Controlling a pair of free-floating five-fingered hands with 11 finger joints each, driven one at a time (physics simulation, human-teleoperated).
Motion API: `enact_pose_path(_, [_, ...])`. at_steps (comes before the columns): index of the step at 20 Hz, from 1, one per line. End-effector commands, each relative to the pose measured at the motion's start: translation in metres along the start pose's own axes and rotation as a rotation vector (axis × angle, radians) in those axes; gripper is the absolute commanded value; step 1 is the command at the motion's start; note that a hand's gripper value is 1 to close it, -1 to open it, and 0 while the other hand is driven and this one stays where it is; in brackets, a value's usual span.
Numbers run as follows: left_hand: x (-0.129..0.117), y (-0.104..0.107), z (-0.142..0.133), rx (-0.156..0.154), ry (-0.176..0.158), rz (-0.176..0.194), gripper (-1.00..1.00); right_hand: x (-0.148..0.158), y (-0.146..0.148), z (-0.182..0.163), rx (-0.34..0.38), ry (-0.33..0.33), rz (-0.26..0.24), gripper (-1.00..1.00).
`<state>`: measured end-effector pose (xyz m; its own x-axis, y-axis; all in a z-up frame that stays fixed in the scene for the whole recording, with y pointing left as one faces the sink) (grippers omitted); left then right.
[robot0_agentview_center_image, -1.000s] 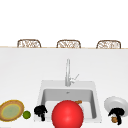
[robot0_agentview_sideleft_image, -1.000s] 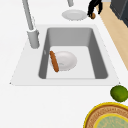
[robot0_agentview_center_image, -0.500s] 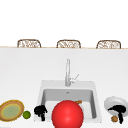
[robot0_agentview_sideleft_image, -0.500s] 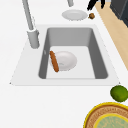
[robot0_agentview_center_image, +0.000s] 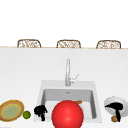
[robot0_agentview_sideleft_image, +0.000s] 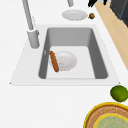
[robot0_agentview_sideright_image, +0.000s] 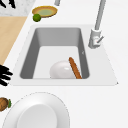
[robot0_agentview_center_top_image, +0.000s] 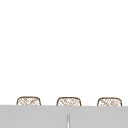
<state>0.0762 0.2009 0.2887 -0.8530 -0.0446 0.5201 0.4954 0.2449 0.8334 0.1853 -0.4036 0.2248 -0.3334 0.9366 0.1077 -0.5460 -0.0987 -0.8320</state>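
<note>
the right hand (robot0_agentview_center_image: 115, 107), fingers spread and holding nothing, is held over the round white plate (robot0_agentview_center_image: 110, 102), beside the small brown nut-like ball (robot0_agentview_center_image: 114, 119); a lower reach seems needed.

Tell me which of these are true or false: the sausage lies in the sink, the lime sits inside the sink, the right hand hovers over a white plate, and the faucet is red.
1. The sausage lies in the sink. True; it rests against a white bowl.
2. The lime sits inside the sink. False; it is on the counter beside the yellow-rimmed plate.
3. The right hand hovers over a white plate. True.
4. The faucet is red. False; it is grey. The red thing is a ball.
</note>
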Motion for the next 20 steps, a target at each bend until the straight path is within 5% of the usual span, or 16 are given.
enact_pose_path(1, [0.0,0.0,0.0,0.0,0.0,0.0,0.0,0.017,-0.013,0.001,-0.014,0.054,0.039,-1.0])
enact_pose_path(9, [0.0,0.0,0.0,0.0,0.0,0.0,0.0,0.049,-0.029,-0.03,0.007,0.094,-0.011,-1.0])
enact_pose_path(20, [0.0,0.0,0.0,0.0,0.0,0.0,0.0,0.087,-0.019,-0.098,-0.004,0.142,0.013,-1.0])
